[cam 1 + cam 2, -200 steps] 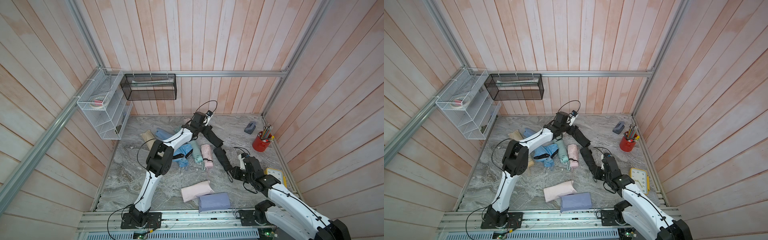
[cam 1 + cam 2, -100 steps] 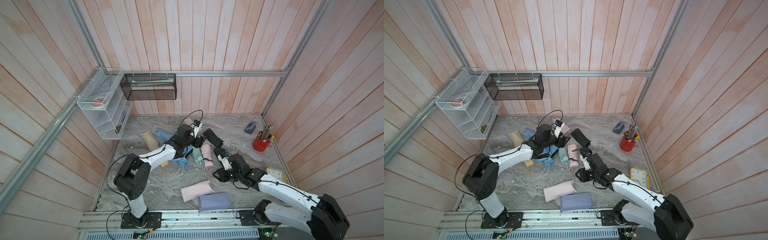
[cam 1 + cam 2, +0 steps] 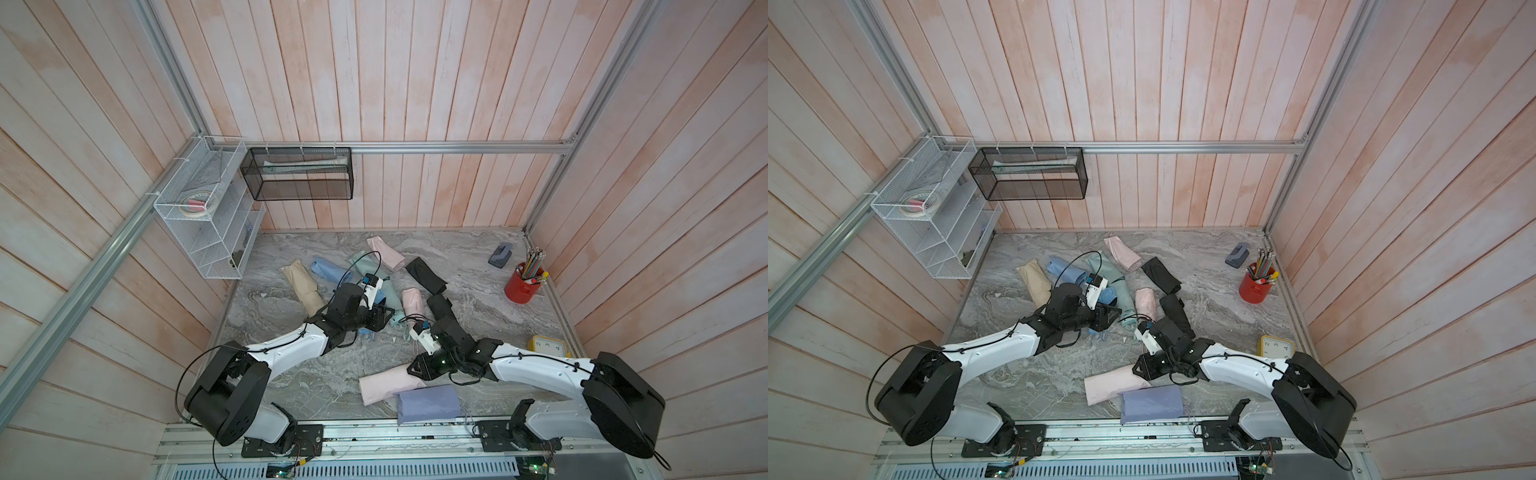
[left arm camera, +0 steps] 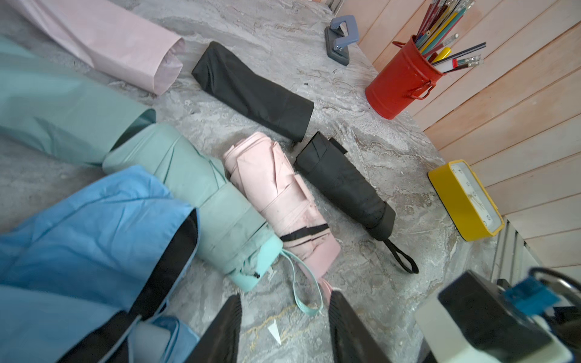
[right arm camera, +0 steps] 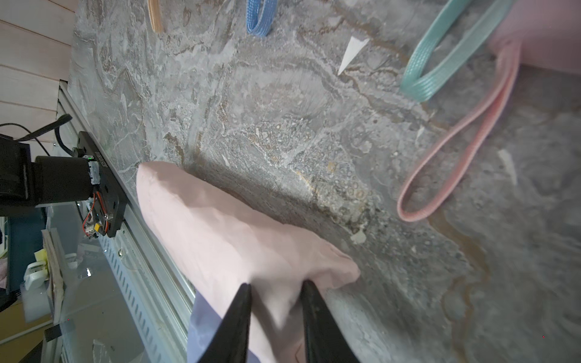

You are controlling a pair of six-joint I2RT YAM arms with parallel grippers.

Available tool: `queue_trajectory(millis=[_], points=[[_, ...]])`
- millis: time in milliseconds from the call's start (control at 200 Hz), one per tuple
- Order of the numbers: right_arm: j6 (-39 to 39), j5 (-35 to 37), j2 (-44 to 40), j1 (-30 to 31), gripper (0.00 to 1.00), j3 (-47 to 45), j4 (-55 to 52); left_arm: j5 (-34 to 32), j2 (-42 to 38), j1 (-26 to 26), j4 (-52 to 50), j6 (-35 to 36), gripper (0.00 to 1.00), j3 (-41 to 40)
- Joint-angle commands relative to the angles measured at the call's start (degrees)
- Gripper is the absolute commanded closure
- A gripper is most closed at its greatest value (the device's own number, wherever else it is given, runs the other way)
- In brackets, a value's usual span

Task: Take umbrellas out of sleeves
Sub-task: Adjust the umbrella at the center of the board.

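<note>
Sleeve [image 5: 226, 226] between right fingers [image 5: 232, 327]

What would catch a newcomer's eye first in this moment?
The jumble mid-table: mint umbrella, pink umbrella and black umbrella lying side by side. Near the front edge the right gripper pinches a pink sleeve; the red pencil cup stands bright by the right wall.

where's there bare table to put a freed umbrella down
Bare marble lies between the black folded umbrella, red pencil cup and yellow clock; more along the back wall by the grey hole punch. The middle is crowded with umbrellas and sleeves.
</note>
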Motion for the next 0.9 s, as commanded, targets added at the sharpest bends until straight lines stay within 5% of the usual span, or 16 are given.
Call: queue_trajectory(millis=[0,290,615,895], points=[[1.9,-1.4,2.9,0.5,0.71,1.6,1.0,0.4,-2.6,-0.2,0.9,-3.4,0.52,-3.5],[2.4,2.1,12.3,-1.3,0.71,9.1,2.2,-1.4,-10.2,-0.2,-0.4,-4.9,0.52,-9.4],[-4.6,-1.3,24.7,-3.8,0.73,34.0,-2.3,-4.0,-15.3,-0.1,-3.6,-5.0,0.52,-10.2],[-6.2,0.8,11.1,-4.6,0.71,18.4,-9.3,-3.4,-15.3,-0.1,-2.5,-5.5,0.52,-12.1]])
